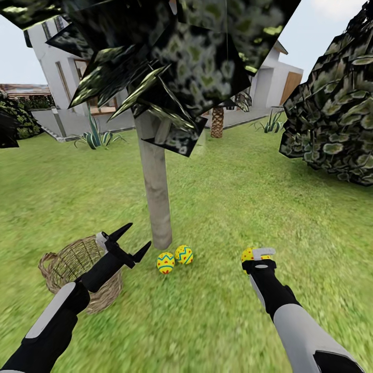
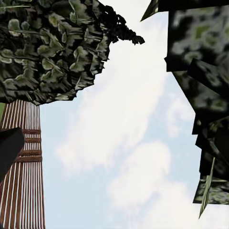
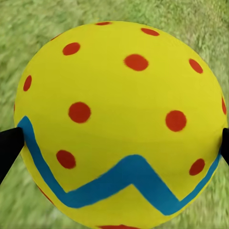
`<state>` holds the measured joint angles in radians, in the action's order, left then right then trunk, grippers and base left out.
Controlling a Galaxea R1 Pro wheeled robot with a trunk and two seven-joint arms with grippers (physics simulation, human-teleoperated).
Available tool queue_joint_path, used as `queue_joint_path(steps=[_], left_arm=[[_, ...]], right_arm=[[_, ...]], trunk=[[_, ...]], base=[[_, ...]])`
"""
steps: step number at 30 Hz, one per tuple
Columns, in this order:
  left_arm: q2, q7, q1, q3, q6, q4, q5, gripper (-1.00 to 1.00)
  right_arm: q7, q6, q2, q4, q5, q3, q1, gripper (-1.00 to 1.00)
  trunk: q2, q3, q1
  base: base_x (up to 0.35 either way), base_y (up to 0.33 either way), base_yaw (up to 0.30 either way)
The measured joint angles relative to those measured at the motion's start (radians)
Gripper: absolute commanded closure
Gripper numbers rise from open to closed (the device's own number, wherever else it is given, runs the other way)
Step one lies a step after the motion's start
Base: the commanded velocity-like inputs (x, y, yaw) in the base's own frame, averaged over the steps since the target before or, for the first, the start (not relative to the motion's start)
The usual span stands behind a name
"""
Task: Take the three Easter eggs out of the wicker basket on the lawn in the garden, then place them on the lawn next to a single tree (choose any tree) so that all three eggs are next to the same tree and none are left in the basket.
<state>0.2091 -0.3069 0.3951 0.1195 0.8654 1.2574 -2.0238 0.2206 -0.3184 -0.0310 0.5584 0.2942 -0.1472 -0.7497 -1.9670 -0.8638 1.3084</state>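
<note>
Two yellow Easter eggs (image 1: 166, 262) (image 1: 184, 254) with red dots and blue-green zigzags lie side by side on the lawn (image 1: 217, 207) at the foot of the tree's pale trunk (image 1: 155, 197). My right gripper (image 1: 255, 253) is shut on a third egg (image 3: 119, 119) low over the grass, to the right of the pair. Its dark fingertips (image 3: 9, 148) press the egg's sides. The brown wicker basket (image 1: 72, 267) stands left of the trunk; no egg shows through its weave. My left gripper (image 1: 135, 239) hovers open above the basket's right rim, fingers pointing up.
Dark angular foliage (image 1: 171, 57) hangs low over the trunk, and a big bush (image 1: 336, 119) stands at the right. A white house (image 1: 67, 67), agave plants (image 1: 96, 137) and a scaly palm trunk (image 1: 217, 122) lie farther back. Open grass stretches all around.
</note>
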Motion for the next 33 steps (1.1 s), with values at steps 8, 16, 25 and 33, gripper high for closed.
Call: queue_joint_path(steps=[8,16,25,33], left_arm=[[0.000,0.002,0.000,0.000,-0.001,-0.002,0.001,-1.00],[0.000,0.001,0.000,0.000,-0.001,-0.002,0.001,-1.00],[0.000,0.001,0.000,0.000,-0.001,-0.002,0.002,-1.00],[0.000,0.002,0.000,0.000,-0.002,-0.003,0.001,-1.00]], right_arm=[[-0.001,0.000,-0.022,-0.007,0.003,0.060,0.000,1.00],[-0.331,0.001,-0.016,-0.010,-0.005,0.123,0.006,1.00],[-0.245,0.025,-0.024,-0.013,-0.002,0.125,0.007,1.00],[-0.232,0.028,-0.025,-0.014,-0.001,0.127,0.009,1.00]], trunk=[[0.000,0.000,-0.001],[0.000,0.000,0.000],[0.000,-0.011,0.000],[0.000,-0.022,0.000]], base=[[0.199,-0.058,0.000],[0.275,-0.180,0.000],[0.095,-0.313,0.000],[0.000,-0.207,0.000]])
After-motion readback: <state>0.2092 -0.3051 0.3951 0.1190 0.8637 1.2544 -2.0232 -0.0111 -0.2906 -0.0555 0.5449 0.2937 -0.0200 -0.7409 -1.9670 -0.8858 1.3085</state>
